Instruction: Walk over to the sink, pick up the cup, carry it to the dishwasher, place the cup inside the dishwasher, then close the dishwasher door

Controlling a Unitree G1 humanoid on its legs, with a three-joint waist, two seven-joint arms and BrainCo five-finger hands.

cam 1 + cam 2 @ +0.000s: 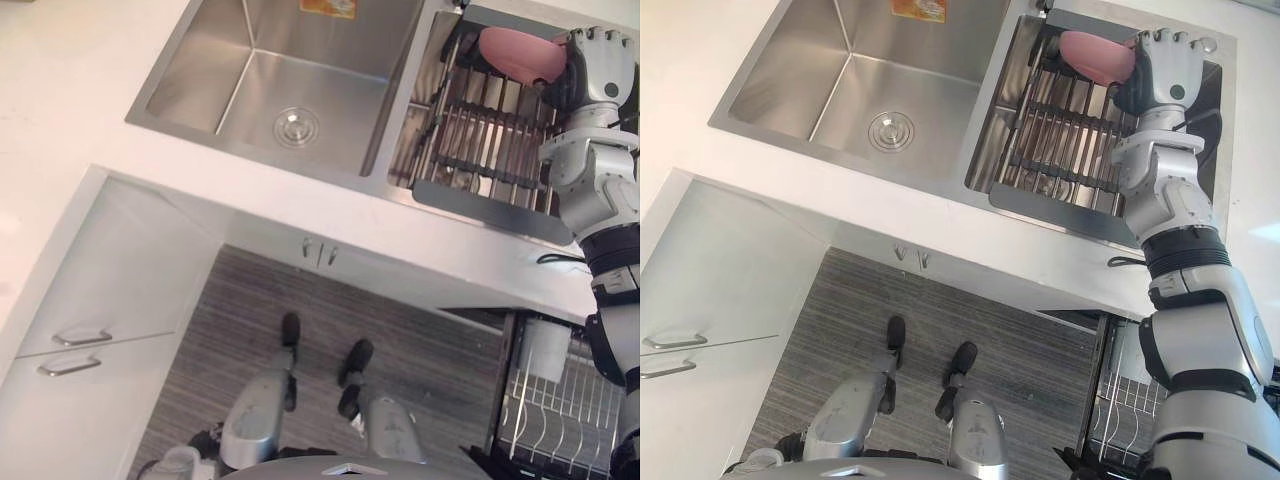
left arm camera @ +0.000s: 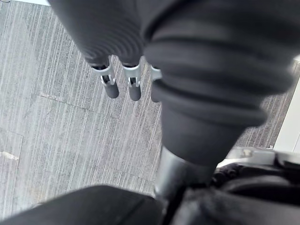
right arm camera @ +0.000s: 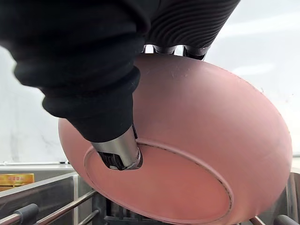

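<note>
A pink bowl-shaped cup [image 1: 520, 55] is held above the wire rack [image 1: 490, 140] in the sink's right compartment. My right hand [image 1: 595, 60] is shut on it. In the right wrist view the thumb [image 3: 117, 150] presses on the cup's base [image 3: 211, 140] and the fingers curl over its far rim. The dishwasher [image 1: 550, 410] stands open at the lower right below the counter, its white wire rack showing. My left hand [image 2: 111, 84] hangs down over the floor with relaxed, straight fingers and holds nothing.
The large steel sink basin [image 1: 300, 80] with its drain lies left of the rack. White counter [image 1: 60, 80] surrounds the sink. A white container [image 1: 545, 350] sits in the dishwasher rack. Cabinet drawers with handles [image 1: 80, 338] stand at the lower left.
</note>
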